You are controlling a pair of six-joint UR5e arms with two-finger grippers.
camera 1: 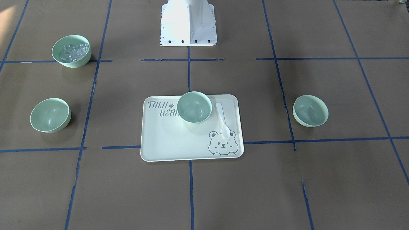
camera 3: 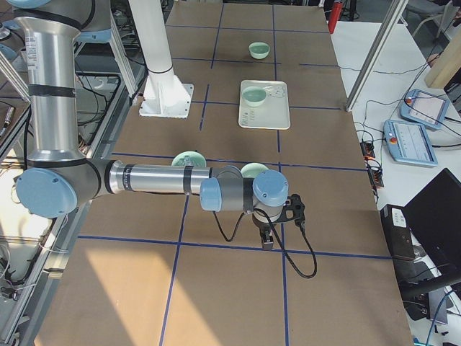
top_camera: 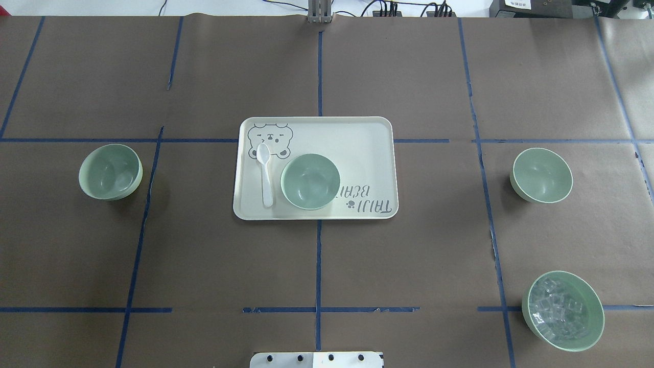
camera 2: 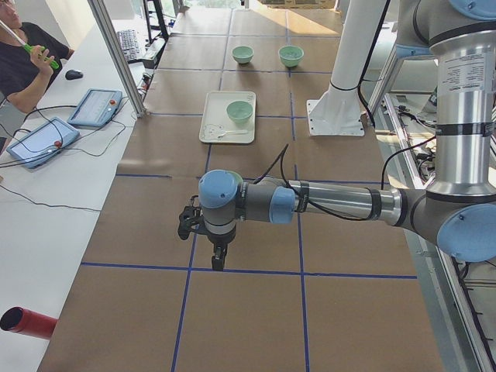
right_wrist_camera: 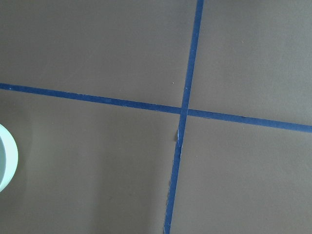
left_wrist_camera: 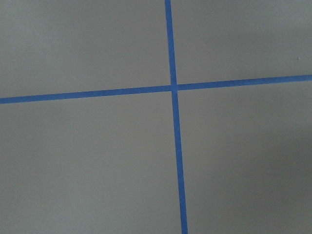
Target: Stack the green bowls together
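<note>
Overhead view: the left green bowl [top_camera: 110,171], the middle green bowl [top_camera: 310,181] on the tray [top_camera: 368,148] and the right green bowl [top_camera: 541,175] stand upright, well apart. Judged light, rigid, slick; pinch one rim wall. Side views: left gripper [camera 2: 219,260] and right gripper [camera 3: 266,241] hang over the table [camera 2: 232,325]; finger spacing cannot be told. Wrist views: tape lines [left_wrist_camera: 173,87], one cut-off pale rim [right_wrist_camera: 7,156].

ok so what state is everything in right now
left bowl: upright, empty, unstacked
middle bowl: upright, empty, on the tray
right bowl: upright, empty, unstacked
ice bowl: upright, holds clear cubes
tray: flat, carrying middle bowl and spoon
spoon: lying on the tray beside middle bowl
left gripper: above bare table, open or shut unclear
right gripper: above bare table, open or shut unclear
</note>
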